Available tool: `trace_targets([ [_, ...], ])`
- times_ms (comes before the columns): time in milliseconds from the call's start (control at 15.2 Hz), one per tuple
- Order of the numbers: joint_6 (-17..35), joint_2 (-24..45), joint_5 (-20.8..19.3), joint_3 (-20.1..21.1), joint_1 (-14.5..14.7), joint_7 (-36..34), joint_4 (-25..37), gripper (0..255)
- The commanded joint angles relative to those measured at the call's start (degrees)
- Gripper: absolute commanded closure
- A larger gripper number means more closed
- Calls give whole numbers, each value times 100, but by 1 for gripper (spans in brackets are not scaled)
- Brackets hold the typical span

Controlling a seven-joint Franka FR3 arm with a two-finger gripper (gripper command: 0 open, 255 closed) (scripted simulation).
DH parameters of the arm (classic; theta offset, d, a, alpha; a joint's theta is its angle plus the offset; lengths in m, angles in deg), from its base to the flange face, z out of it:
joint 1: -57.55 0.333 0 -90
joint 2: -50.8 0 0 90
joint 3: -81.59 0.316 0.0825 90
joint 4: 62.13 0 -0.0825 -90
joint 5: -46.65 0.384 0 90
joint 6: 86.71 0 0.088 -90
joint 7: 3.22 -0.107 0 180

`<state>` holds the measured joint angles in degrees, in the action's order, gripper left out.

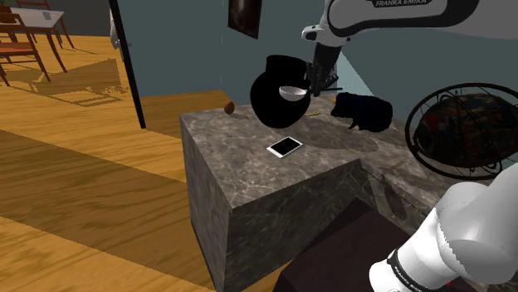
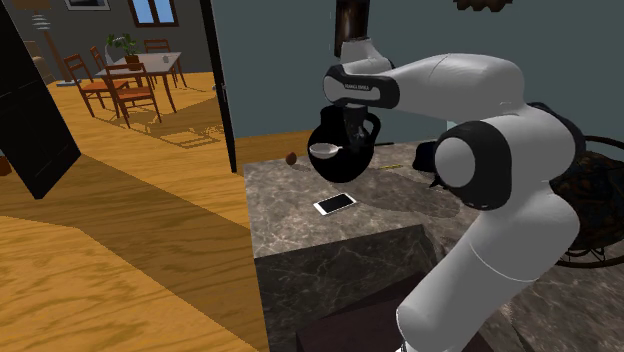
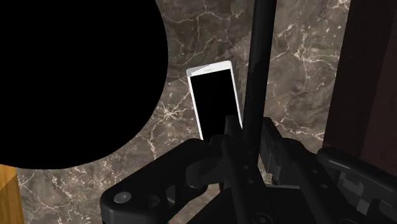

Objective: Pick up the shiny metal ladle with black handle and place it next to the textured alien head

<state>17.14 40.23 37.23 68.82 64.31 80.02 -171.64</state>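
one white arm dominates here, reaching across from the shoulder view's lower right, over the dark stand at its base. under it sits a big marble counter, grey with pale veins, on a wooden floor.

off at the shoulder view's right edge there's a round wire-caged thing, fan-like. next down in size, a black jug with a handle stands toward the back of the counter, drawn flat black. in the wrist view it bulks large beside the claw. to the shoulder view's right of it, near the wall, a black lumpy form rests on the marble, the alien head as best i can tell.

and here's the ladle: it's up off the counter, its pale shiny bowl hanging in front of the jug, well apart from the alien head. the black handle runs straight through the gripper, and the two fingers are clamped on it.

below, a white-edged phone lies flat on the marble with its dark screen up, just beside the line of the handle in the wrist view. smallest of all, a little brown lump sits near the counter's back corner, at the shoulder view's left of the jug.
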Motion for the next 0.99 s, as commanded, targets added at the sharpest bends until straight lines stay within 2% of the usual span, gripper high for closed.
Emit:
trace_targets([
  [0, 31, -259, -65, -125, -103, 210, -255, 255],
  [462, 104, -852, -295, -641, -477, 1000, -777, 255],
  [924, 144, -1189, -525, -1249, -839, 1874, -979, 255],
])
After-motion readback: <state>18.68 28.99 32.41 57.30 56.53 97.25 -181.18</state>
